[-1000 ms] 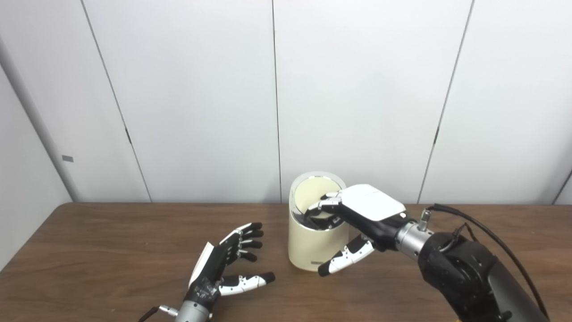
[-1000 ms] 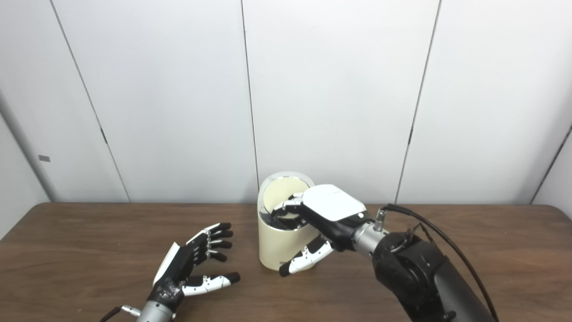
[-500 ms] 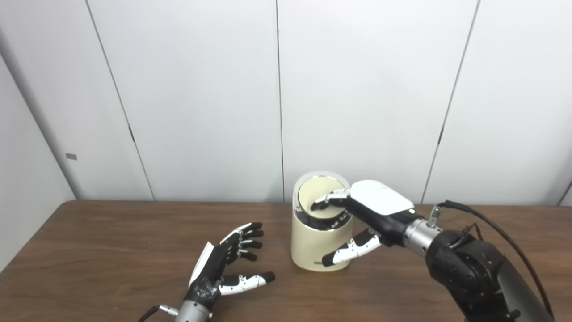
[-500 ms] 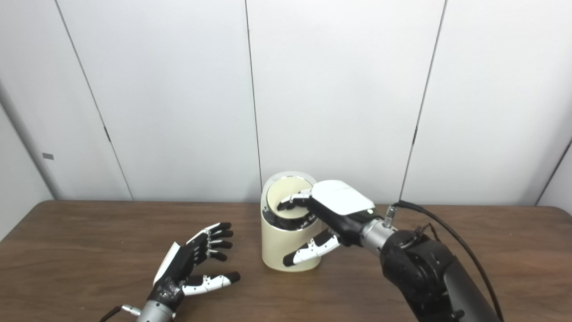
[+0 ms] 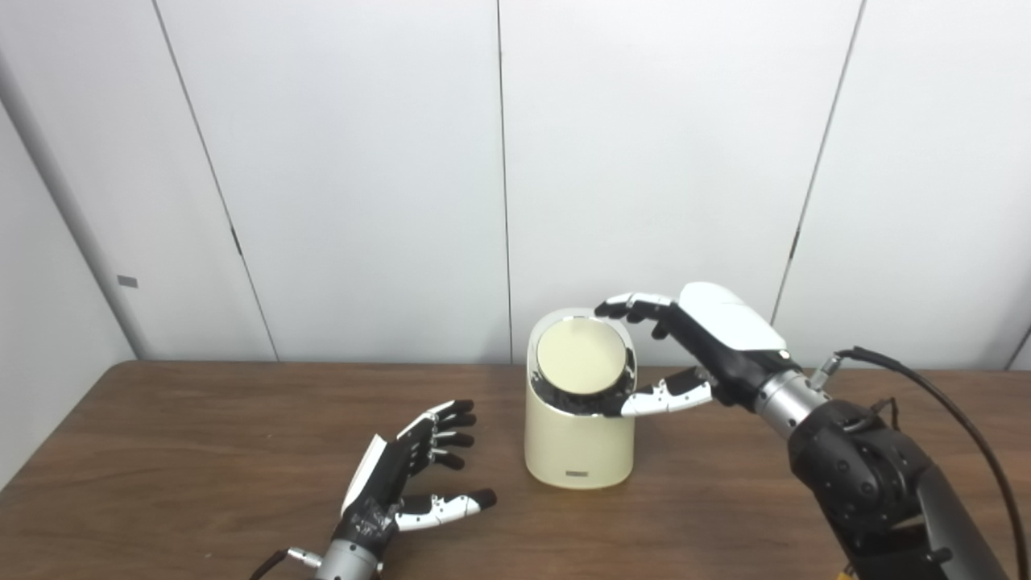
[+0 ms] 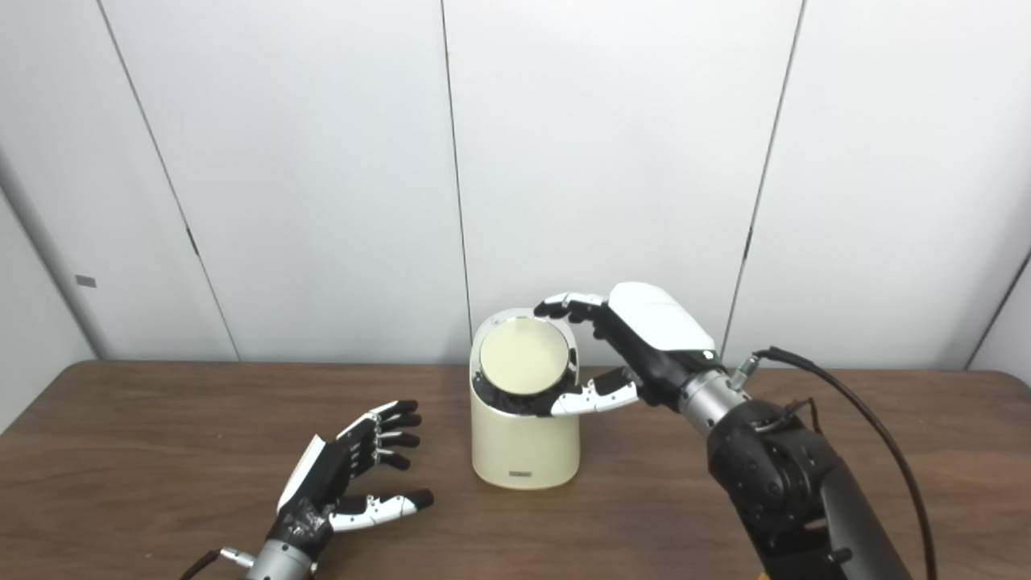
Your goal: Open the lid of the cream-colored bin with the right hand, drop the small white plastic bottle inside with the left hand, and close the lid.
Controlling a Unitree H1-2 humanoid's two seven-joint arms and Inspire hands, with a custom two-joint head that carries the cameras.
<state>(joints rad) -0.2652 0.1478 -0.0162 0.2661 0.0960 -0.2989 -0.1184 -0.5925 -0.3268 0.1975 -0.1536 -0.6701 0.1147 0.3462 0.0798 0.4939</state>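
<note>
The cream-colored bin stands at the middle of the table. Its round cream lid sits flush in the chrome ring, tilted toward me. My right hand is open just behind and to the right of the bin top. Its fingers curve over the back rim and its thumb lies by the ring's right side. My left hand is held open and empty above the table, left of the bin, palm turned toward it. No small white bottle is in view.
The brown wooden table runs to a white panelled wall close behind the bin. A black cable loops off my right forearm.
The lid was tipped inward with my right fingers pressing in the opening; now it sits flush. My right hand has lifted up and to the right. The left hand has not moved.
</note>
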